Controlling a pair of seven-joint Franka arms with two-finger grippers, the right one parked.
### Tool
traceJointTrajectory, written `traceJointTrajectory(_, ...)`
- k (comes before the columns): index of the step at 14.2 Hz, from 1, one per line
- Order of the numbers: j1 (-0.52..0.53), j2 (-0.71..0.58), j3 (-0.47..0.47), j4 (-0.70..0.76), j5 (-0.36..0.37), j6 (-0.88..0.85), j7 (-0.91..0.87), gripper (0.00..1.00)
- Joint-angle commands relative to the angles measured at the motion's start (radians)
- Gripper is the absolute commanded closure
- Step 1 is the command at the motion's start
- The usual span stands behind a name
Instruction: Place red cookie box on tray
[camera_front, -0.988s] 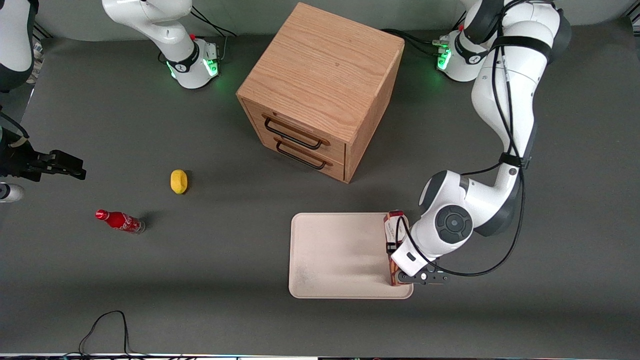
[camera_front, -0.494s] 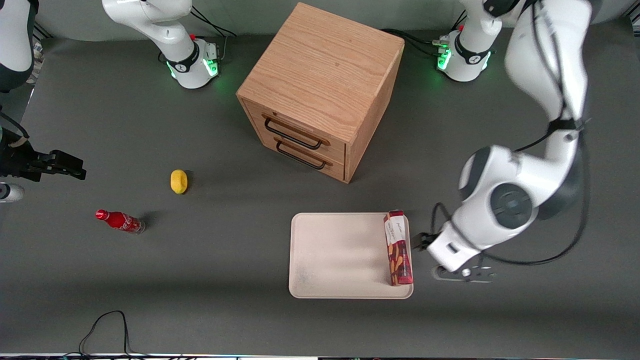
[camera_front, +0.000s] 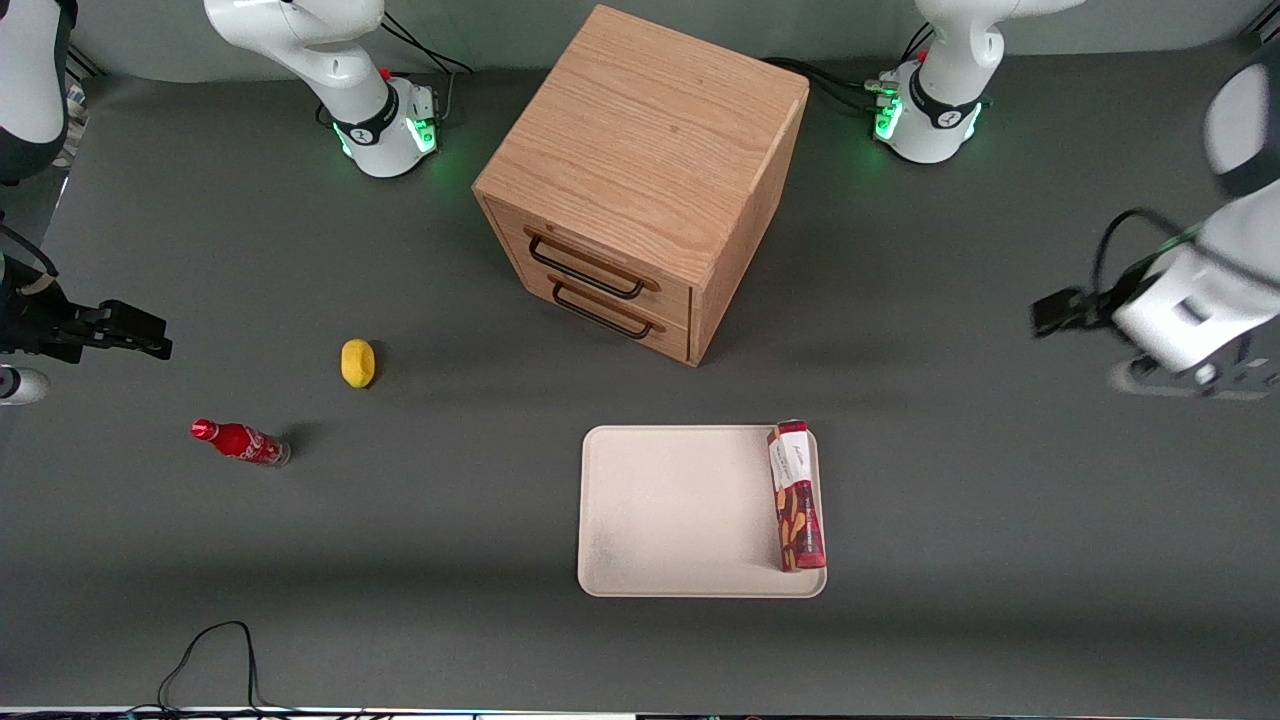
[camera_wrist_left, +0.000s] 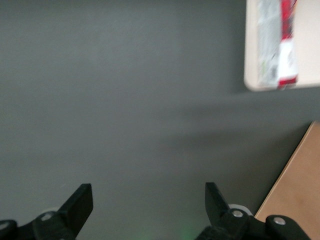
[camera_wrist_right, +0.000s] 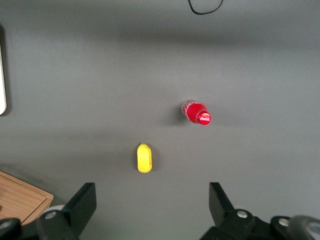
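Grey table: red cookie box (camera_front: 797, 496) on tray (camera_front: 680, 510); gripper (camera_wrist_left: 148, 202) blurred, jaws wide.

A: What do the surfaces look like?

B: The table (camera_front: 200, 560) has a matt, dark grey covering. The cabinet (camera_front: 640, 150) is wood with visible grain and a satin finish; its drawer handles (camera_front: 585, 270) look like thin dark metal.

A: And the smaller things?

B: The tray (camera_front: 680, 500) looks like smooth, cream, matt plastic. The red cookie box (camera_front: 797, 497) appears to be printed cardboard with a slight sheen. The gripper (camera_wrist_left: 147, 202), spread wide over bare table toward the working arm's end, has matt black fingers (camera_wrist_left: 80, 200), probably plastic.
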Motion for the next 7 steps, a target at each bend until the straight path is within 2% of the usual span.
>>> traceJointTrajectory(1,0.081,-0.141,-0.004,-0.125,-0.019,-0.021,0.083,0.0)
traceJointTrajectory(3,0.089,-0.175,-0.001,-0.122,-0.019,-0.082,0.087,0.0)
traceJointTrajectory(7,0.087,-0.204,-0.001,-0.117,-0.021,-0.085,0.088,0.0)
